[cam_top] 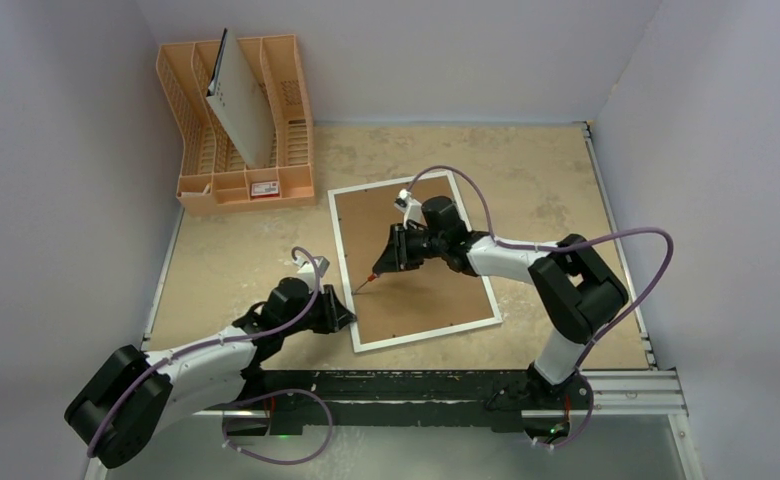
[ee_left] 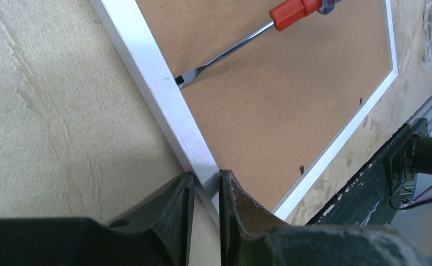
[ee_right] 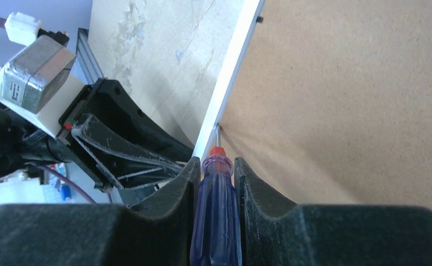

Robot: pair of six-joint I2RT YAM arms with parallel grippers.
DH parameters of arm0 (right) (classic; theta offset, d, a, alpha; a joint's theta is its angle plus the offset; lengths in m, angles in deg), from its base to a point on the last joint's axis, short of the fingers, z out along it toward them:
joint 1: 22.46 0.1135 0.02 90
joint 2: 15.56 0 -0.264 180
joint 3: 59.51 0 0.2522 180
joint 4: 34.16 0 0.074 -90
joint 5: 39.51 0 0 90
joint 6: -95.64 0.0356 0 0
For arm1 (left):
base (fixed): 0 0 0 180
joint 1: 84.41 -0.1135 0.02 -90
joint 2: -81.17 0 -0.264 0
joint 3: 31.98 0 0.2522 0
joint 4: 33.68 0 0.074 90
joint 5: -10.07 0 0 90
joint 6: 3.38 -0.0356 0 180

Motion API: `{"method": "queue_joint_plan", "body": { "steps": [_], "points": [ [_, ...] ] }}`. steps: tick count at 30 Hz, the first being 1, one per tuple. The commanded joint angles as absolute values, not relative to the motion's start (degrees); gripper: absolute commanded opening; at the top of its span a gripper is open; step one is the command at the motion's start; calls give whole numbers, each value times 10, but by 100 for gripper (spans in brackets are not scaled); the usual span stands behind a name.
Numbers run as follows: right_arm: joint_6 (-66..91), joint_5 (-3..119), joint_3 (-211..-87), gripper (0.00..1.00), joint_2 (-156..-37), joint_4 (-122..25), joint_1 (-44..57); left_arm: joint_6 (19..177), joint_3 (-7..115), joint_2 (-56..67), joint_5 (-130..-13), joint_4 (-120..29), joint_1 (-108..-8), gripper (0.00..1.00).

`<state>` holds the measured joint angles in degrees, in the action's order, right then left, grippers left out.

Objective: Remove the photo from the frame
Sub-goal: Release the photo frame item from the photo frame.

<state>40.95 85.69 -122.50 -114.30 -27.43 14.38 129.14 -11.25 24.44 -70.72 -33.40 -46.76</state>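
- Left pincer (ee_left: pixel 206 185), nearest the left wrist lens: both fingers are closed onto the white left border of the frame (ee_left: pixel 291 105), one on the outer side and one on the inner side, close to the near-left corner. The border fills the narrow gap between them.
- Right pincer (ee_right: pixel 216 166), nearest the right wrist lens: the fingers are clamped on the blue translucent handle of a screwdriver (ee_right: pixel 216 221), with no gap visible at either side.
- Counter (cam_top: pixel 236 250): a mottled beige surface. Both arms are bolted at its near edge.
- Frame (cam_top: pixel 446 285): it is laid flat on the counter, right of centre and turned slightly askew. The brown fibreboard back faces up inside the narrow white border.
- Orange rack (cam_top: pixel 291 110): it stands at the far-left corner of the counter, well apart from the frame.
- Grey-white board (cam_top: pixel 238 105): it has small holes and is propped at a tilt in the rack.
- Screwdriver (ee_left: pixel 241 47): a red collar sits ahead of the blue handle, then a bare metal shaft angled down toward the left border. The flat tip is seen at a small dark tab (ee_left: pixel 179 80) on the border's inner edge, where it meets the fibreboard.
- Two further small tabs (ee_left: pixel 301 169) are noted along the near border.
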Motion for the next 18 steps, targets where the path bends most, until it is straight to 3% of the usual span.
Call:
{"method": "queue_joint_plan", "body": {
  "steps": [1, 18],
  "points": [
    [369, 816, -1277, 0, -1138, -368, 189, 1273, -128, 221, -742, -379, -465, 15],
    [416, 578, -1440, 0, -1157, -563, 339, 1279, -132, 243, -754, -391, -465, 13]
  ]
}}
